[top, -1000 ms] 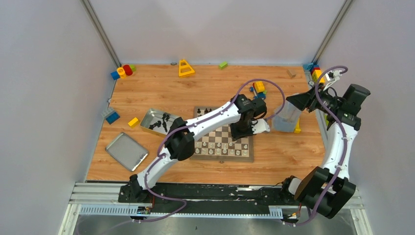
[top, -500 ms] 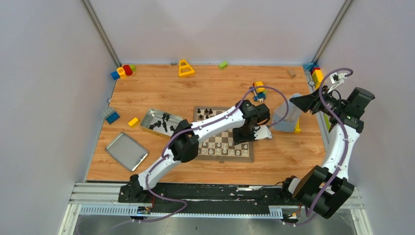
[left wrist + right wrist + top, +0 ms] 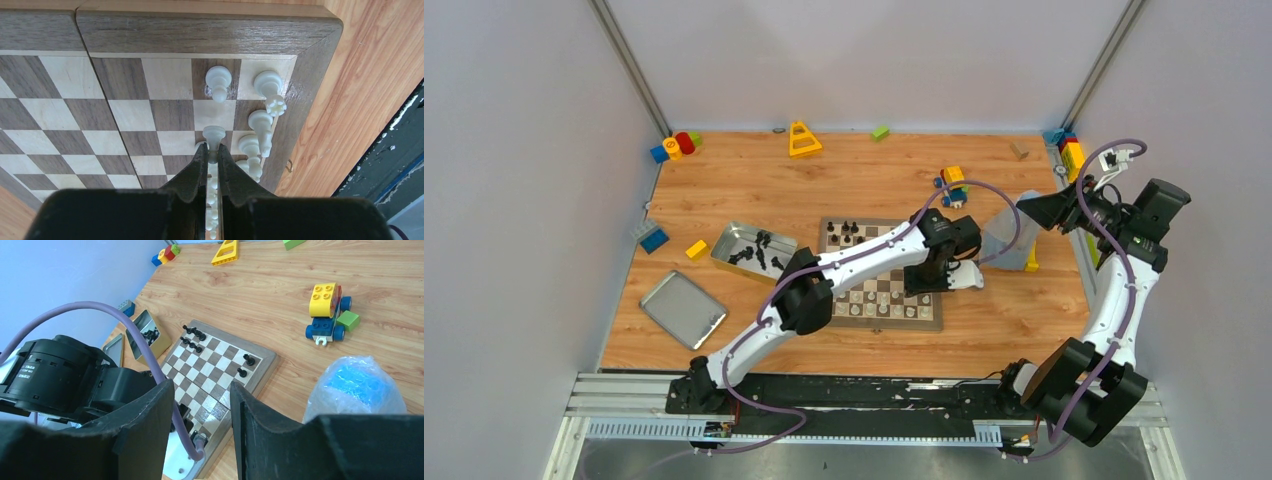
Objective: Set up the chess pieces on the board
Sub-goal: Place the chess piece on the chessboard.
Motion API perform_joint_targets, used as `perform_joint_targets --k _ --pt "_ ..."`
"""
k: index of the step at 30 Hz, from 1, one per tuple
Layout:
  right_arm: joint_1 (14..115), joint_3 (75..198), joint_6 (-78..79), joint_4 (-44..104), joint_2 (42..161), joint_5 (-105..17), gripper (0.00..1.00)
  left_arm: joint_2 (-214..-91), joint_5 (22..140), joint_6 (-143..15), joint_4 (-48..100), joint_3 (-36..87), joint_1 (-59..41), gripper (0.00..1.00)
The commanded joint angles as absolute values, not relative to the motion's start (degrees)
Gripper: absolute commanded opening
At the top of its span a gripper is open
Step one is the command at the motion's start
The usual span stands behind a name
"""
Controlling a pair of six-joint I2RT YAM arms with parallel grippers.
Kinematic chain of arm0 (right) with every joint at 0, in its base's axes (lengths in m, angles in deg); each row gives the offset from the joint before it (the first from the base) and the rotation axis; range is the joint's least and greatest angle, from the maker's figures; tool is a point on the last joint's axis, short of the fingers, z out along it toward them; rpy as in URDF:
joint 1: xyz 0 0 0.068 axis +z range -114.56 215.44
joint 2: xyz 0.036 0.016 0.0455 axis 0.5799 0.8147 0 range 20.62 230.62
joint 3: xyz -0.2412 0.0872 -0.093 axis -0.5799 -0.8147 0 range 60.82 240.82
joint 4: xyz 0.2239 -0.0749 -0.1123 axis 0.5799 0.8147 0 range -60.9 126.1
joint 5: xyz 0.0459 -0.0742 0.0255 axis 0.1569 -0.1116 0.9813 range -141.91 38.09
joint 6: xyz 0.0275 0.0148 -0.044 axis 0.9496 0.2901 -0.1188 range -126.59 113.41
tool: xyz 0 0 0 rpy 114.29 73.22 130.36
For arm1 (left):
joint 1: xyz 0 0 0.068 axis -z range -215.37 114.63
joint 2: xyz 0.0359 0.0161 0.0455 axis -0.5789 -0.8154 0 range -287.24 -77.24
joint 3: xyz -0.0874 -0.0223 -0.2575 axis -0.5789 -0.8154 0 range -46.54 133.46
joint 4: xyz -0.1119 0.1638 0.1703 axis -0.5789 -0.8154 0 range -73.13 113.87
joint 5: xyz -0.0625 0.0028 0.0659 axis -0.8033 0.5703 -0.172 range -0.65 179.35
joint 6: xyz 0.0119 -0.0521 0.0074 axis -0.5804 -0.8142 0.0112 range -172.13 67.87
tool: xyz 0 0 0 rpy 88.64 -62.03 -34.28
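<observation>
Between the fingertips of the left gripper (image 3: 213,151), clamped a white pawn (image 3: 214,134), upright and low over the board (image 3: 200,35); could not tell whether touching it yet. Just ahead stood another pawn (image 3: 218,81), with back-rank pieces (image 3: 263,127) to the right. Had come down a little over this near corner, so probably about to fill the next pawn square, with the right gripper (image 3: 200,390) well apart, spread open and empty.

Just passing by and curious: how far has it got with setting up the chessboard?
Partly done. On the board, several white pieces line the near edge, a few black ones the far. The left pincer grips a white pawn. More black pieces wait in the tin.
</observation>
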State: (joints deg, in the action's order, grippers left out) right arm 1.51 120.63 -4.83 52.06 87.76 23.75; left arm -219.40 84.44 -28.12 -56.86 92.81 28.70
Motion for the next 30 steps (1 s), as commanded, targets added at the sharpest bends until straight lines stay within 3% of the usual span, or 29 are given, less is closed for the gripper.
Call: perform_joint_targets --k 1,12,30 --pt "1.17 120.15 -6.27 50.74 87.07 25.97 0.46 -220.55 85.17 -26.50 -56.15 95.28 29.82 0.06" --pt "1.02 119.97 -6.28 50.75 87.16 26.49 0.46 -221.54 86.22 -25.97 -55.70 95.31 30.24 0.08" --pt "0.99 119.88 -6.32 50.74 87.67 26.94 0.46 -221.34 86.88 -25.35 -55.81 95.20 31.07 0.22"
